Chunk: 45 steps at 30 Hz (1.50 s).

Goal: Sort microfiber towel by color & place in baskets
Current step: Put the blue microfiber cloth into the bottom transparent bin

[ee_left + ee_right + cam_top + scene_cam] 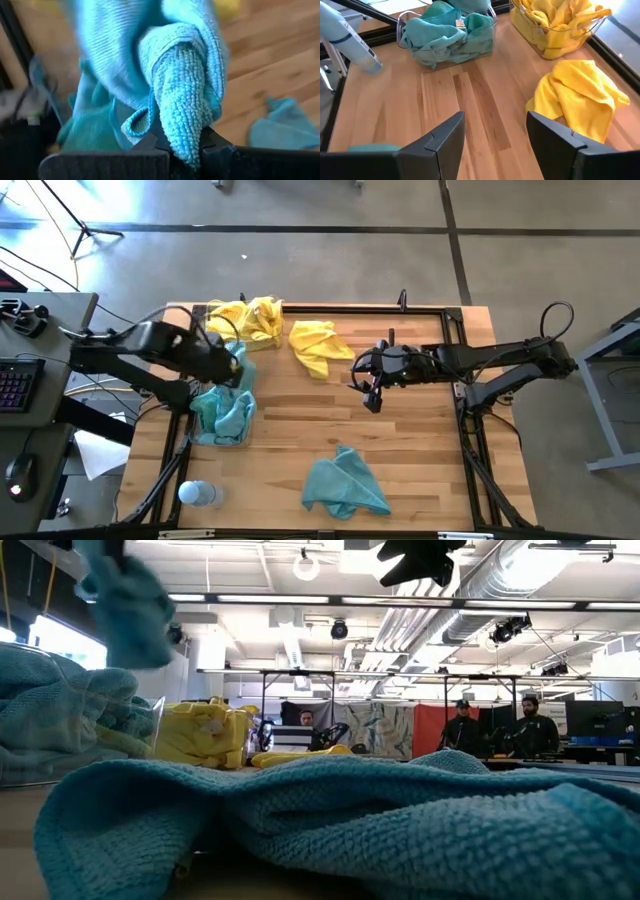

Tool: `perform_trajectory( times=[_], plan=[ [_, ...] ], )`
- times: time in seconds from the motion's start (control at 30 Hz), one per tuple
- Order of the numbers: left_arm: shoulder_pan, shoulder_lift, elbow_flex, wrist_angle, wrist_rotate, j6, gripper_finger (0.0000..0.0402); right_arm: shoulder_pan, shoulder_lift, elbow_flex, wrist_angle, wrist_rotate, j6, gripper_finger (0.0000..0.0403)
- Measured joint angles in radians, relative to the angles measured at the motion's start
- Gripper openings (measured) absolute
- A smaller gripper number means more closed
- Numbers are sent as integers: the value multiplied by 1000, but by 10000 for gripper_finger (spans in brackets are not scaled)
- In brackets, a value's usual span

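Observation:
My left gripper [234,364] is shut on a teal towel [125,65] and holds it above the clear basket [196,432] of teal towels at the table's left. Behind that basket stands the one with yellow towels [250,320]. A loose yellow towel [318,346] lies crumpled on the table at the far middle. A loose teal towel [345,484] lies near the front edge. My right gripper [369,387] hangs open above the table's middle, just right of the yellow towel [580,95], with nothing between its fingers. My left gripper pinches a bunched, rolled fold of the teal towel [184,142] between its two fingers [216,148]; several layers are gathered there. The fingers come from above, pointing steeply down. The towel [125,600] hangs below them, slack and clear of the basket.
A small pale blue bottle [197,493] stands at the near left corner. A black metal frame [455,330] runs along the table's edges. Bare wood lies between the baskets and my right gripper. People stand in the room beyond the table [530,725].

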Motion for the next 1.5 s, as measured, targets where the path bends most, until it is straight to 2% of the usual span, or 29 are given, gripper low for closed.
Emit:
perform_trajectory(
  times=[0.13, 0.27, 0.43, 0.53, 0.7, 0.93, 1.0, 1.37, 1.5],
  plan=[
    [1, -69, -166, -26, 91, -95, 1, 1, 2, 0, -8, 0, 14, 206],
    [7, -153, -322, -3, 139, -167, 1, 1, 2, 0, -8, 0, 14, 206],
    [13, -223, -467, -16, 156, -267, 3, 0, 2, 0, -5, 0, 14, 206],
    [36, -244, -539, 48, 148, -289, 8, 0, 2, 0, -5, 7, 11, 206],
    [98, -243, -648, 214, 149, -211, 11, 0, 2, 0, -5, 51, 11, 206],
    [213, -168, -659, 217, 123, -168, 13, 0, 2, -1, -5, 55, 29, 206],
    [243, -144, -659, 224, 123, -126, 13, 0, 2, -1, -5, 55, 29, 206],
    [325, -45, -659, 265, 105, 456, 14, 1, 2, -1, -5, 55, 32, 206],
    [342, -12, -672, 332, 93, 542, 14, 1, 2, -1, -5, 55, 33, 206]
  ],
)
